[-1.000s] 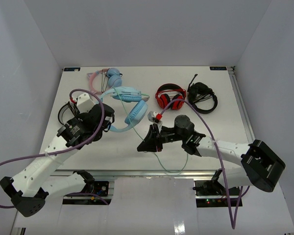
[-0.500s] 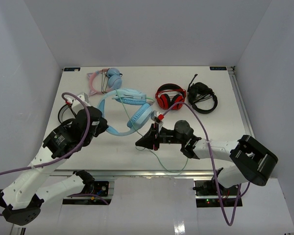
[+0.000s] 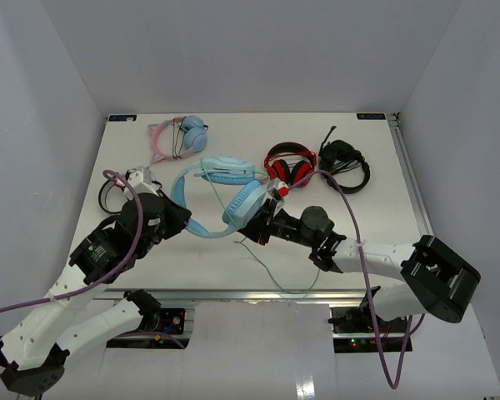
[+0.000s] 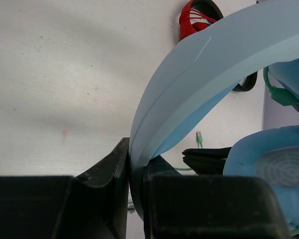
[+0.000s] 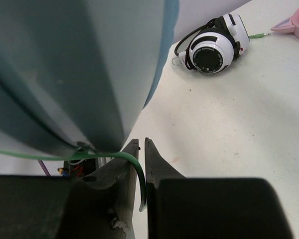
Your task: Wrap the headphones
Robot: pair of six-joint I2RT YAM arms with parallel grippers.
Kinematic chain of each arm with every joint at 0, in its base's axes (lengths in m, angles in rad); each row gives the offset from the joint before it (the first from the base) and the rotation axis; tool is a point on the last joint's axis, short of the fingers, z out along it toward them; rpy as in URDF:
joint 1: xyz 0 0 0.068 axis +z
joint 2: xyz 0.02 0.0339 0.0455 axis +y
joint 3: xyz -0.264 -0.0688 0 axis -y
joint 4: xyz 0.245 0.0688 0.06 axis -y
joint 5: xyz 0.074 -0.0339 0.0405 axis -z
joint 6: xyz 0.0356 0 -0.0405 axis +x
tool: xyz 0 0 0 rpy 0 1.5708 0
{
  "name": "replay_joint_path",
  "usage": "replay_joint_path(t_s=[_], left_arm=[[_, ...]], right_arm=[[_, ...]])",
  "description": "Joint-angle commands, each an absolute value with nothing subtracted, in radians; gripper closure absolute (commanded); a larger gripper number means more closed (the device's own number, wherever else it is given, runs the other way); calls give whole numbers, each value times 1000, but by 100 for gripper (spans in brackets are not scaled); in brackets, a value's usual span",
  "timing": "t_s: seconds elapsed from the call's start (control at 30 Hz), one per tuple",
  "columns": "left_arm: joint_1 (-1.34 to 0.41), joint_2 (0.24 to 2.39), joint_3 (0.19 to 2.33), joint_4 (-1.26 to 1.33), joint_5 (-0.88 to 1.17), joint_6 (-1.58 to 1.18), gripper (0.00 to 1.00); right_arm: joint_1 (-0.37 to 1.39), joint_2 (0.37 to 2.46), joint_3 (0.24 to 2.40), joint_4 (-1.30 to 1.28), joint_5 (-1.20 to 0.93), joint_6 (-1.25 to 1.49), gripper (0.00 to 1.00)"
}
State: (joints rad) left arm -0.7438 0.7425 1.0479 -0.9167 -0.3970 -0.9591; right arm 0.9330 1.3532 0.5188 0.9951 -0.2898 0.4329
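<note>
1. The left gripper (image 4: 137, 159) was clenched on the headband (image 4: 189, 74), one jaw on each face, near the middle of the band.
2. The right gripper (image 5: 141, 144) was closed to a slit on the cable (image 5: 114, 154). It sat just on the arm side of the red pair (image 3: 287, 164), under a cup (image 3: 246, 202).
3. The headphones (image 3: 225, 169) were just beside the red pair, on its left-arm side. They appeared raised off the table (image 3: 383, 192); whether any part touched it could not be told.
4. Risk: cable slip. The cable was thin and smooth, and any pull along its length would likely draw it out of the slit.
5. Risk: overstrain. If the arms moved apart without slack, the load would fall on the joint between cable and cup.
6. Risk: snag. The loose run lay on the arm side of the red pair and could catch on the right arm during a turn.
7. Risk: pivot. With the cups' weight off-centre, the headband could rotate in the left jaws.
8. Risk: collision. A wide wrapping sweep could knock the red pair.
</note>
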Motion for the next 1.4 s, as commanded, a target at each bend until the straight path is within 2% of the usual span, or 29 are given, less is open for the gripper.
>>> replay_joint_path(t_s=[0.0, 0.17, 0.43, 0.63, 0.83, 0.93, 1.07, 1.27, 1.3, 1.37], left_arm=[[-747, 708, 1051, -742, -215, -1021, 100], [-747, 686, 1024, -715, -173, -1047, 100], [-749, 659, 975, -673, -107, -1098, 100], [-749, 660, 963, -666, -87, -1112, 100], [-749, 675, 1010, -720, -131, -1062, 100], [-749, 713, 1055, -767, -174, -1026, 100], [-749, 743, 1091, -814, -248, -1012, 100], [-749, 808, 1206, -880, -327, -997, 100], [-749, 822, 1225, -885, -331, -992, 100], [-749, 866, 1272, -901, -340, -982, 100]], right_arm=[[940, 1381, 538, 1005, -96, 455, 82], [946, 1352, 510, 1063, 70, 466, 80], [945, 1400, 517, 1224, 164, 496, 79], [946, 1489, 491, 1507, 182, 469, 92], [946, 1520, 468, 1575, 170, 449, 90], [945, 1508, 437, 1594, 201, 439, 82], [943, 1496, 418, 1590, 160, 393, 57], [945, 1436, 398, 1442, -83, 267, 33], [945, 1428, 389, 1439, -89, 247, 32], [945, 1404, 364, 1418, -206, 205, 18]])
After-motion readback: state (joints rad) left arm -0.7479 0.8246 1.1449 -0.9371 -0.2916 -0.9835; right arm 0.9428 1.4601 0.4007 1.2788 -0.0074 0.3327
